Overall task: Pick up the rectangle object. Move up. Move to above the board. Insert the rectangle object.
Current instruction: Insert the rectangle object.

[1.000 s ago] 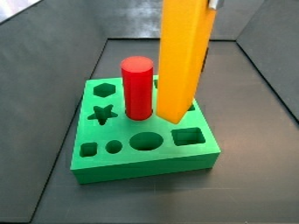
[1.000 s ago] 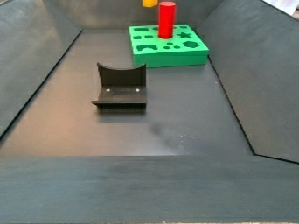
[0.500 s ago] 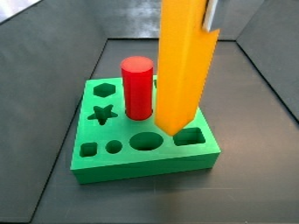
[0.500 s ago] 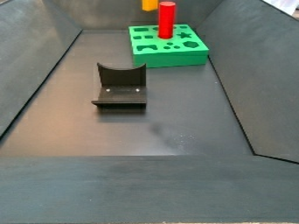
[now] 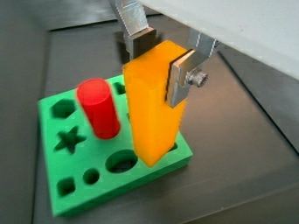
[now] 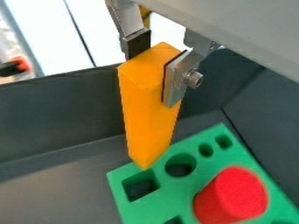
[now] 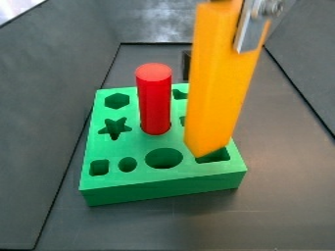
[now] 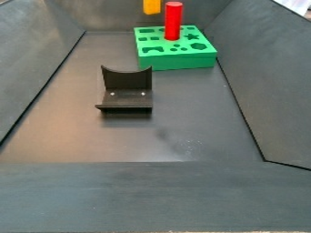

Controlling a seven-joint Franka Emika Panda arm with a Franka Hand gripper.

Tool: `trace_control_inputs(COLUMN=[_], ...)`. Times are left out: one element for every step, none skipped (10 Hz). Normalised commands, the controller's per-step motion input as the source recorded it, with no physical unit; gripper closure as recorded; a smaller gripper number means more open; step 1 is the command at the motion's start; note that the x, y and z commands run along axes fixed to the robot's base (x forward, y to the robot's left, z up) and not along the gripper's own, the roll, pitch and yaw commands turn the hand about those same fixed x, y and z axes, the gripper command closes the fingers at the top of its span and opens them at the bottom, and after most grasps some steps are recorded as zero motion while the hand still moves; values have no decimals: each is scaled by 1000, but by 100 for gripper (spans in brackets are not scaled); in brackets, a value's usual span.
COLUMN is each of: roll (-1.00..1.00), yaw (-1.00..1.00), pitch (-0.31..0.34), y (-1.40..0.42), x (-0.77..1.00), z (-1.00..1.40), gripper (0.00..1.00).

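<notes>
**Orange bar held upright over the green board**

The hand (image 5: 163, 59) is closed on the upper part of the rectangle object (image 5: 155, 105), its flat silver fingers (image 5: 183, 77) pressed against opposite faces of the bar. In both wrist views the bar hangs upright from this grip, with its lower end over the board (image 5: 82, 184) near the corner that carries the square and rectangular holes. In a wrist view (image 6: 147, 105) the bar's lower end lies close above the green top, beside a square hole and a round one; whether it touches the surface or has entered a hole cannot be told.

In a side view the rectangle object (image 7: 217, 83) stands tall above the board (image 7: 157, 181), with a silver finger (image 7: 252, 27) showing against its upper right edge. Its lower end covers the hole at the board's near right corner, just beside the large round hole. The red cylinder (image 7: 155, 98) stands upright in the board, near the bar but apart from it, and is shorter than the bar.

In a side view from farther off, the board (image 8: 183, 56) sits at the far end of the dark worktop (image 8: 183, 127), with the red cylinder (image 8: 174, 20) standing in it and only the bar's lower end (image 8: 151, 6) visible at the frame's edge. The fixture (image 8: 125, 90) stands on the worktop, well apart from the board.
</notes>
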Motion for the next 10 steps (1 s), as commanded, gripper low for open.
trace_control_inputs(roll=[3, 6, 51, 0, 0, 0, 0, -36, 0, 0], yaw=[-1000, -1000, -966, -237, -3, -486, -709, -277, -266, -700], pitch=[-13, -4, 0, 37, 0, 0, 29, 0, 0, -6], y=[46, 49, 51, 29, 80, 314, 297, 60, 0, 29], x=[80, 80, 71, 226, -57, 180, 329, 154, 217, 189], z=[-206, -220, -209, 34, 0, -191, -294, 0, -54, -160], gripper=[100, 100, 100, 100, 100, 100, 100, 100, 100, 100])
